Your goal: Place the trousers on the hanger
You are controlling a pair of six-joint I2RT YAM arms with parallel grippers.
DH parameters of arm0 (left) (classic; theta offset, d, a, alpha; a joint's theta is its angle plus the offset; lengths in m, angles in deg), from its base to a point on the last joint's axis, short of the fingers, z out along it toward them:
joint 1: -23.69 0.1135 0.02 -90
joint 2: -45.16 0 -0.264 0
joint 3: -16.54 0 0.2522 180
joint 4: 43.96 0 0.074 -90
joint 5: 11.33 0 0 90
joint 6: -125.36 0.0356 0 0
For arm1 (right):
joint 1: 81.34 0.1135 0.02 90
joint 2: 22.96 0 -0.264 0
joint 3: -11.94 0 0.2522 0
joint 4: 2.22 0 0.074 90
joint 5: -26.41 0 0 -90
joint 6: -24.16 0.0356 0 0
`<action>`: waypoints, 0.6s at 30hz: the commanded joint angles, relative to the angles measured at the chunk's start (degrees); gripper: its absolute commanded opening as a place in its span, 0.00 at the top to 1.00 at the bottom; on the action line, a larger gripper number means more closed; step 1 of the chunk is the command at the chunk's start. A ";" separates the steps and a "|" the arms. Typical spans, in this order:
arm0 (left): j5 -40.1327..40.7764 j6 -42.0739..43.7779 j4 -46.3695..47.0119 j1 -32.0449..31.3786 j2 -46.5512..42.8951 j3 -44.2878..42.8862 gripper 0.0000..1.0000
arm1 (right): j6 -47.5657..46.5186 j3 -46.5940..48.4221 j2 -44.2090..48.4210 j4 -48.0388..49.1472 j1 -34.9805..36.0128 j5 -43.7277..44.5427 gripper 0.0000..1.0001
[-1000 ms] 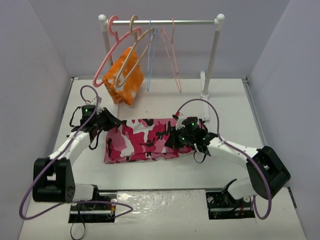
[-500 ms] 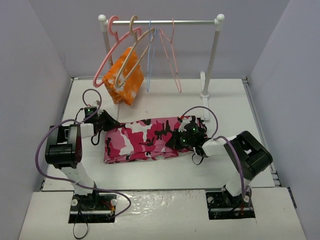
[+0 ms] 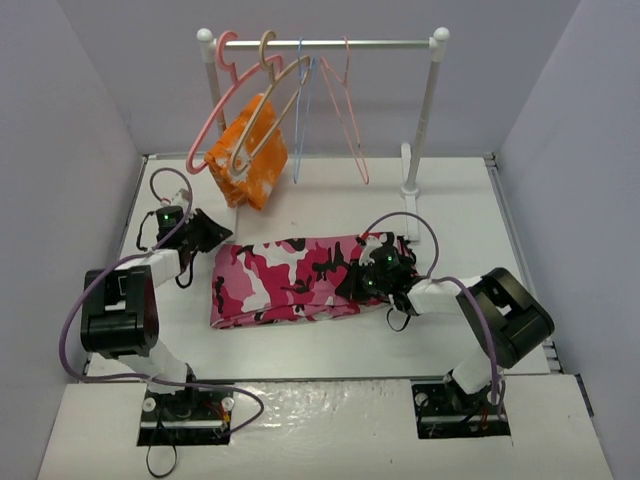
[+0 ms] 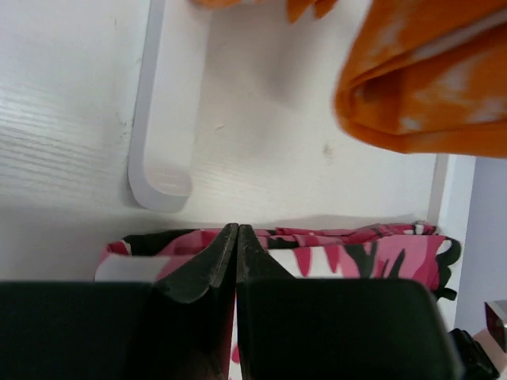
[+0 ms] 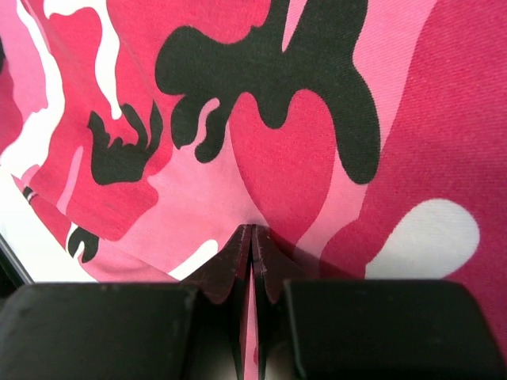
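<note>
Both narrow: left end effector (image 4: 236, 231) empty beside the trousers (image 3: 285, 280), right end effector (image 5: 251, 229) empty on their fabric.

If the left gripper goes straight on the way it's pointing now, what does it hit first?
Probably the trousers: the shut left gripper points at their edge, just past its tips, though depth is unclear in the wrist view.

Left end effector (image 4: 237, 229) and right end effector (image 5: 251, 230) closed.
</note>
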State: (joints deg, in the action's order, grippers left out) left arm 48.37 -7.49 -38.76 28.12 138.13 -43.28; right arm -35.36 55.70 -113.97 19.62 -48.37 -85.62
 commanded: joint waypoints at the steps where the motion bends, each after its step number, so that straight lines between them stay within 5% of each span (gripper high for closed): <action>1: 2.17 0.30 -0.22 0.49 -12.93 2.67 1.00 | -3.40 1.63 2.16 -7.21 -0.36 2.09 1.00; 7: 2.29 -0.02 -0.52 0.36 -11.03 9.73 1.00 | -3.23 1.73 1.45 -6.29 -0.19 1.24 1.00; 18: 14.83 -1.36 -6.28 0.73 -7.78 11.95 1.00 | -5.10 2.76 7.52 -11.98 -0.54 4.75 1.00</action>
State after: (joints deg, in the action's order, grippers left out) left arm 53.10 -9.22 -40.13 28.20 133.06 -29.67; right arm -37.43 56.58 -112.18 15.11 -48.37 -85.02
